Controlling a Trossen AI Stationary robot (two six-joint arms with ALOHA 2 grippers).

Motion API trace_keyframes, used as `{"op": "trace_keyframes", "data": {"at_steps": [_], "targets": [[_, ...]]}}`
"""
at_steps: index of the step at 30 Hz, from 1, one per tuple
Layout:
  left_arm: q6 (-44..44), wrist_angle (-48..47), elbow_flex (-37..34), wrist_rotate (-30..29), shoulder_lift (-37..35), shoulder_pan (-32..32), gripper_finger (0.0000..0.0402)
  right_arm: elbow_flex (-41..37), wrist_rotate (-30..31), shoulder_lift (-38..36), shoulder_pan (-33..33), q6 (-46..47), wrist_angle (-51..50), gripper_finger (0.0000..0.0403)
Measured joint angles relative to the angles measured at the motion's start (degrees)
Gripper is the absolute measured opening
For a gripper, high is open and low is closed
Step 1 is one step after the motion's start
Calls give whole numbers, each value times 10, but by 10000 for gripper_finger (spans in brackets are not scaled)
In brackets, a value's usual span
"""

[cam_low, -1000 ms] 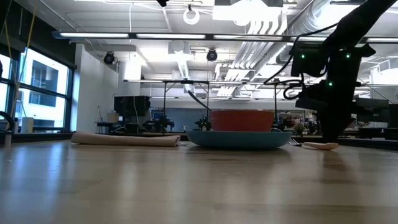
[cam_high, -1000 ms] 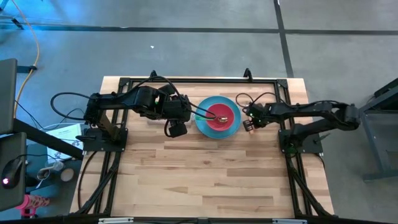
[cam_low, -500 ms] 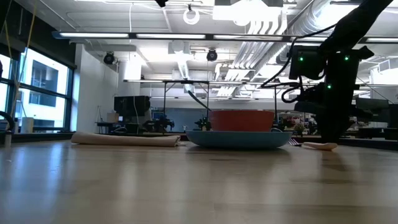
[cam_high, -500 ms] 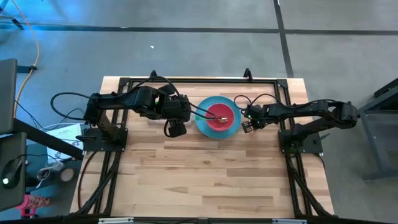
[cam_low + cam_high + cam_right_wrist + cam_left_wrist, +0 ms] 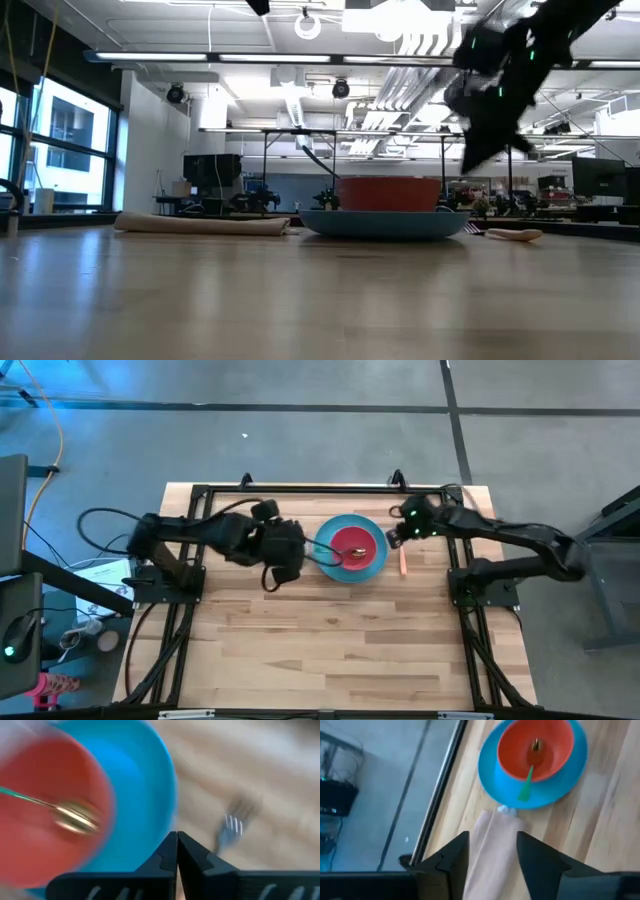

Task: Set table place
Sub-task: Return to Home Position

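Since a second earlier, your right fingers [image 5: 400, 532] rose off the surface [image 5: 330, 650] and swung toward its far edge. That left the fork [image 5: 403, 563] uncovered just beside the plate [image 5: 365, 574]. The left fingers [image 5: 290, 550] barely shifted, though that arm was blurred, so it was probably starting to withdraw too.

From the high camera you saw the bowl [image 5: 362, 538] nested on the plate. The spoon [image 5: 335, 555] rested in it, its green handle leaning over the rim toward the left arm. Stacking them that way kept the setting compact.

At surface height, the napkin [image 5: 200, 224] lay flat just beside one side of the plate and the fork lay flat on the other, flanking it as a place setting should. Your right fingers hung high above, clear of everything.

Past the left wrist, the two fingers stood spread with nothing gripped. The napkin showed between them, farther off on the surface, its end reaching the plate's rim.

Past the right wrist, the fingers were pressed together and empty, which suited an arm with nothing left to carry. The fork's tines lay near the plate's edge without touching it.

Every piece looked placed, so only the retreat of both arms seemed to remain.
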Motion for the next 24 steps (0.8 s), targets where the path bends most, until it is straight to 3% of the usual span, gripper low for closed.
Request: {"op": "trace_keyframes", "data": {"at_steps": [5,10,18,24], "targets": [[-37,140,-161,-9,-102,-28,86,47,-15,-142,0,-103,5,0],[-56,358,-391,-3,-246,-35,9,39,-74,-315,0,-147,3,0],[6,792,-758,57,-453,-34,4,-24,-141,-548,0,-151,9,0],[-2,930,-941,63,-580,-29,2,-102,-161,-647,0,-118,13,0]]}}
